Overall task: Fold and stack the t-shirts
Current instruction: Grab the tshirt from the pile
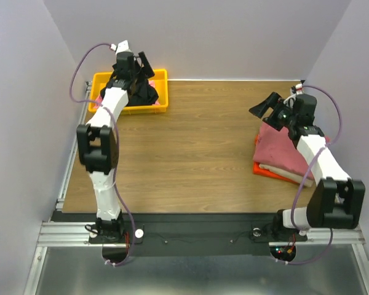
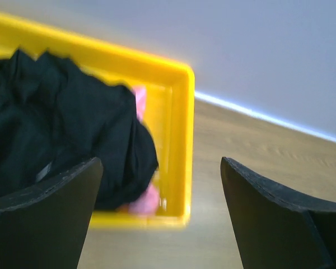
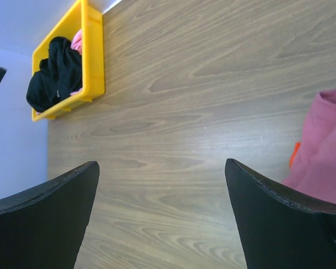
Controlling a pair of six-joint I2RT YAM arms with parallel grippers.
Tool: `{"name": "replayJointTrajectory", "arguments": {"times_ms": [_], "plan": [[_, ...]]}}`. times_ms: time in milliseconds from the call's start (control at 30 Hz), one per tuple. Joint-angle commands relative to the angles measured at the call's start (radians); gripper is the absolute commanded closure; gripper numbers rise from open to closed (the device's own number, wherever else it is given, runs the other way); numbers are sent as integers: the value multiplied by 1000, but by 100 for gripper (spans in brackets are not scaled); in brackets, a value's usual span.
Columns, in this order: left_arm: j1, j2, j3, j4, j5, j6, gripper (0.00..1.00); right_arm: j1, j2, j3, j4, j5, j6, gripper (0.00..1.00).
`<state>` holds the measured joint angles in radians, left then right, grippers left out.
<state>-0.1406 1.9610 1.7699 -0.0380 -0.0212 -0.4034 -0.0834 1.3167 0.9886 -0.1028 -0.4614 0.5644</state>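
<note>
Since both sets of jaws are spread wide with nothing caught between them, no tee can be counted as held right now. The left gripper (image 2: 159, 174) is moving quickly over the bin (image 2: 179, 140), which sits at the far left corner of the table (image 1: 190, 147). The right gripper (image 3: 162, 171) is up in the air just past the far side of the stack at the right edge.

Progress-wise, roughly half looks done. The rose tee (image 1: 280, 147) is laid folded on top of the orange tee (image 1: 263, 171), and both are squared up fairly neatly. The black tee (image 2: 56, 112) is bunched up in the bin, not folded at all, with the pink tee (image 2: 140, 98) tucked underneath it. So two are left to be pulled out, folded and added, and black is probably next since it's on top.

Stuff that can't be made out:
- The left wrist view is blurry, so the black tee's folds are lost.
- Only slivers of the pink tee are shown, so how it's lying can't be told.
- In the top view, part of the bin is covered by the left arm and part of the stack by the right arm.
- A paler layer is seen between rose and orange. Whether it's a separate garment or just the rose tee's inside can't be said.
</note>
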Motion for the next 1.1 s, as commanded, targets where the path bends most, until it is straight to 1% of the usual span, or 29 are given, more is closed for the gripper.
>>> {"name": "replayJointTrajectory", "arguments": {"times_ms": [0,33,67,100,167,233,300,333,367,467,500,533,567,600,633,700,733,833,900,1067], "plan": [[-2,242,326,-195,-74,80,1,10,99,87,74,-40,60,0],[-4,293,397,-261,-104,90,1,11,131,90,74,-13,63,0],[-4,379,518,-287,-115,87,2,19,144,91,72,7,58,0],[-4,409,557,-299,-132,89,2,22,148,87,74,47,54,0],[-4,447,592,-277,-161,89,2,25,161,78,75,73,49,0],[-5,469,582,-220,-177,95,2,27,164,64,74,115,46,0],[-5,480,571,-201,-180,95,11,27,159,55,74,135,42,0],[-5,481,569,-197,-190,87,23,27,151,42,74,144,32,0],[-5,484,563,-192,-201,89,27,27,151,38,74,142,32,0],[-5,503,563,-172,-226,103,28,27,122,15,72,150,26,0],[-4,524,574,-189,-230,100,32,27,106,10,71,159,26,0],[-4,533,588,-197,-229,98,37,27,98,7,71,164,28,0],[-5,542,611,-203,-226,98,52,27,90,4,71,165,29,0],[-4,550,617,-207,-224,100,58,27,82,1,69,167,29,0],[-5,552,619,-207,-220,104,59,27,69,-1,69,162,29,0],[-4,543,611,-206,-220,107,75,27,52,-5,68,159,26,0],[-4,536,593,-203,-220,106,100,27,36,-8,64,162,28,0],[-5,489,556,-183,-195,113,100,27,10,-18,57,171,23,0],[-5,425,490,-137,-169,118,100,27,-5,-24,49,170,17,0],[-7,282,396,-108,-132,133,100,27,-65,-51,40,165,6,0]]}}
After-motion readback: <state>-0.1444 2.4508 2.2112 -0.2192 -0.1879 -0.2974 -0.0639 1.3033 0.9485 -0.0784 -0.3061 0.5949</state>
